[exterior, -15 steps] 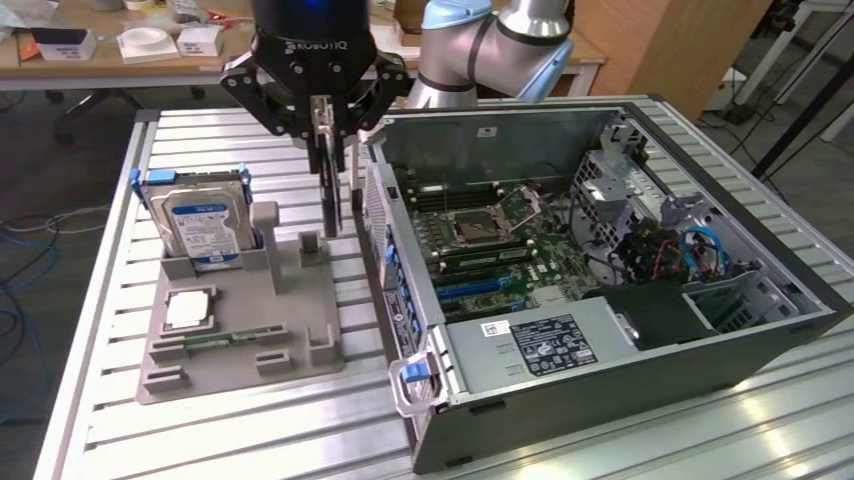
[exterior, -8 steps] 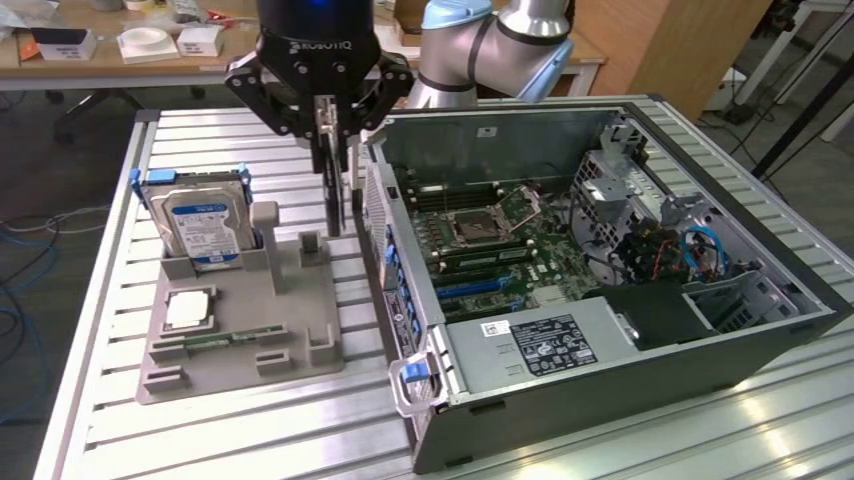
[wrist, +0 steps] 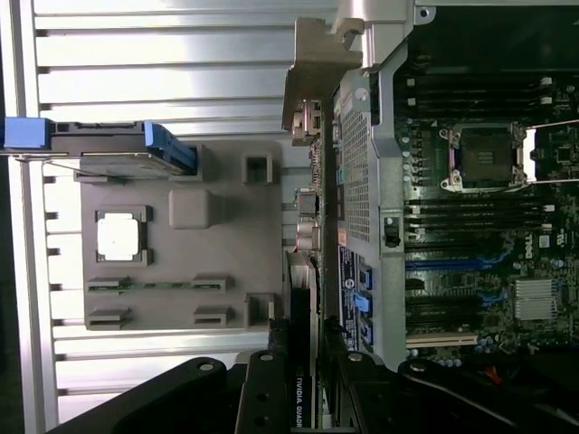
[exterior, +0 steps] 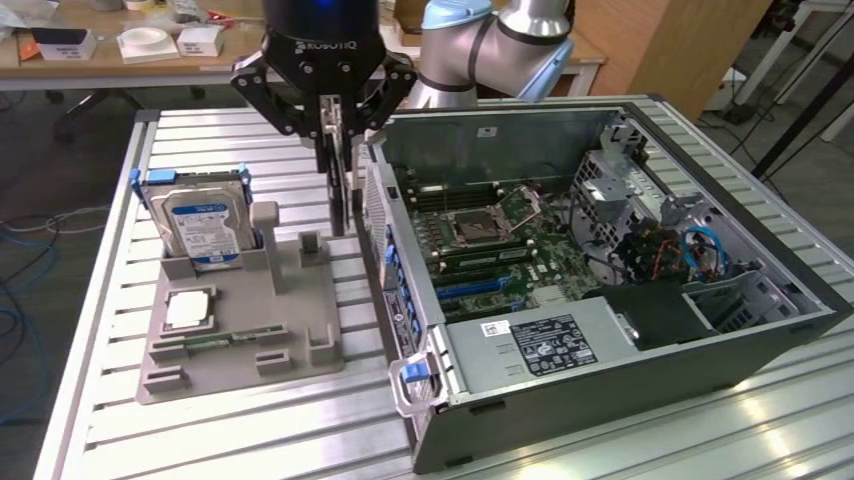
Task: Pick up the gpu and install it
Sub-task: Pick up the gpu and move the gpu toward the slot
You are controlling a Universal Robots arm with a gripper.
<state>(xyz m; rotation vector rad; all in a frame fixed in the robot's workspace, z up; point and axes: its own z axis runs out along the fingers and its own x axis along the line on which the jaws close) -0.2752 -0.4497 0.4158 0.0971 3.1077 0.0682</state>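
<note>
The gpu (exterior: pixel 338 190) hangs edge-on as a thin black slab, and my gripper (exterior: pixel 334 128) is shut on its upper edge. It is held in the air above the far end of the grey parts holder (exterior: pixel 240 330), just outside the open computer case's (exterior: pixel 641 380) side wall. In the wrist view the gpu (wrist: pixel 303 344) runs between my two black fingers (wrist: pixel 262 398), and its silver end bracket (wrist: pixel 317 72) is at the far end. The motherboard (wrist: pixel 470 226) with its blue expansion slot (wrist: pixel 443 265) lies inside the case beside the card.
On the grey holder a silver blue-labelled hard drive (exterior: pixel 200 225) stands upright, with a processor chip (exterior: pixel 187 308) and a green memory stick (exterior: pixel 220 340) nearer the front. The case's power supply (exterior: pixel 541 345) fills its near corner. A slatted metal table (exterior: pixel 107 400) carries everything.
</note>
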